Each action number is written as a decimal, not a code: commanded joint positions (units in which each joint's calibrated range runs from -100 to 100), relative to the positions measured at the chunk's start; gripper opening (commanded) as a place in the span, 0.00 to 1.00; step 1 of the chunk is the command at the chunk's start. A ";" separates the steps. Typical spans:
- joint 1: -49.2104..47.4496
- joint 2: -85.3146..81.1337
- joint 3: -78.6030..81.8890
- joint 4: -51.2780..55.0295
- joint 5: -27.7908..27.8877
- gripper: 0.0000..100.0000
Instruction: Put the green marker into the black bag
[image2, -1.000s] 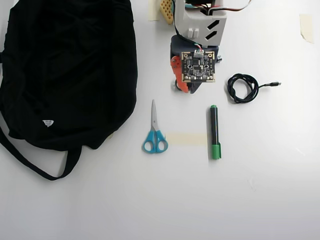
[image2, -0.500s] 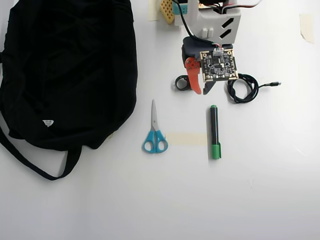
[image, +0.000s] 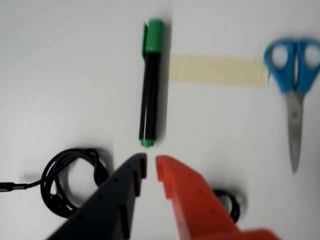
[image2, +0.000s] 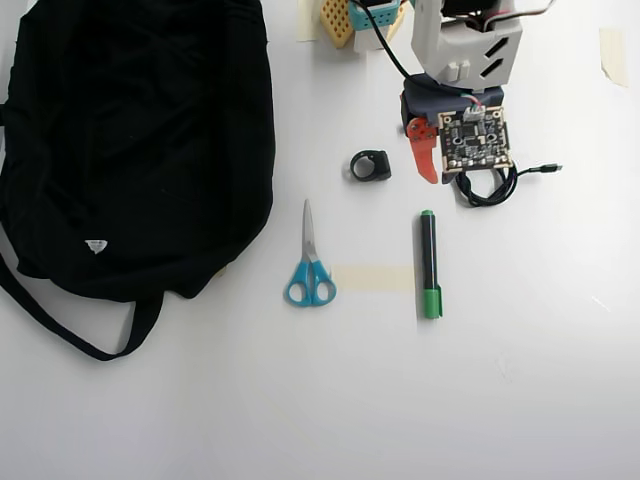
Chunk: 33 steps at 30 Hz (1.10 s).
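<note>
Wrist view and overhead view of the approach phase. The green marker (image2: 430, 265) lies flat on the white tabletop (image2: 520, 400), untouched, its long axis running toward and away from the arm's base. In the overhead view its small green tip points up toward the tool (image2: 432, 175), and its bright green cap lies at the far, lower end. The wrist view shows the same relation from the tool's side: the marker (image: 151, 82) stands straight ahead of the tool (image: 151, 167), tip nearest and just short of the fingertips, cap farthest, barrel nearly in line with the gap between the fingers. The black and orange fingers stand only slightly apart, a narrow slit between them, and hold nothing.

Taking the marker as landmark: a strip of beige tape (image2: 372, 278) lies just beside its cap end, on the left in the overhead view; the blue-handled scissors (image2: 309, 265) lie beyond the tape, parallel to the marker; the coiled black cable (image2: 487, 180) sits just above and right of its tip, partly under the tool; a small black ring-shaped object (image2: 369, 165) sits above and left. The black bag (image2: 130, 140) lies well apart, far left of the marker.

Judgement: the tool appears to need a wider opening and a short advance along the marker's axis before closing across the barrel.
</note>
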 joint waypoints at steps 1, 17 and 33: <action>-0.72 -0.71 1.54 -2.28 -1.26 0.02; -2.74 -0.21 10.97 -11.93 -1.42 0.02; -3.26 13.24 4.23 -11.50 -0.79 0.02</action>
